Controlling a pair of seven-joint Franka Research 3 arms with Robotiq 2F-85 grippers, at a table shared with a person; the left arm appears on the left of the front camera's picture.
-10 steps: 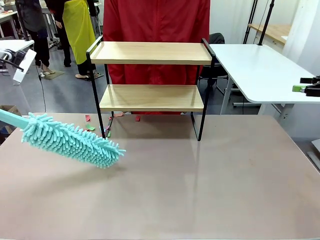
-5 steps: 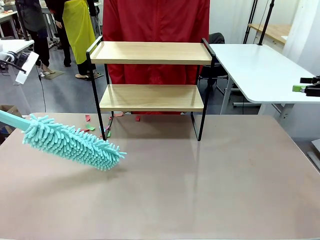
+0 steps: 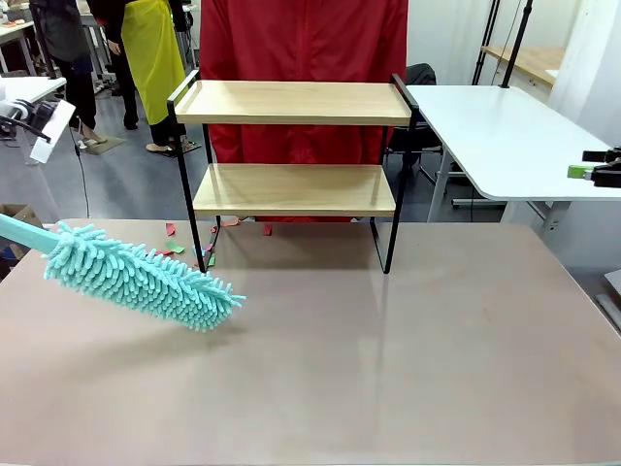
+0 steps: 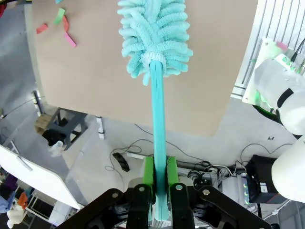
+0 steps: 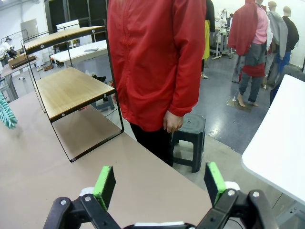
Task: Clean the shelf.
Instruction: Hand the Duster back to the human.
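- Far left of the front view, a teal duster (image 3: 136, 275) comes in from the edge, fluffy head low over the table (image 3: 388, 369), tip angled down toward the middle.
- The left wrist view looks along the handle: the left gripper (image 4: 159, 183) is clamped tight on the duster's flat teal handle (image 4: 158, 129), green pads (image 4: 148, 172) pressed to either side.
- Small scraps of coloured paper (image 3: 177, 249), red, pink and green, lie on the table by the rack's front left leg.
- The surface itself is a wide, matte, grey-brown tabletop, bare across the near half.
- Centre stage, the shelf (image 3: 291, 189) stands upright at the far side of the table, two light wooden boards in a thin black frame.
- Right behind it stands a person in a red jacket (image 3: 303, 68), just beyond the table's far edge.
- Further back on the left, a grey floor and people standing at other tables.
- To the right, a white table (image 3: 505, 136) sits apart from ours.
- The right wrist view shows the right gripper (image 5: 159, 183) with jaws spread wide and nothing between them, the shelf off to its left, a dark stool (image 5: 189, 136) by the person's legs.
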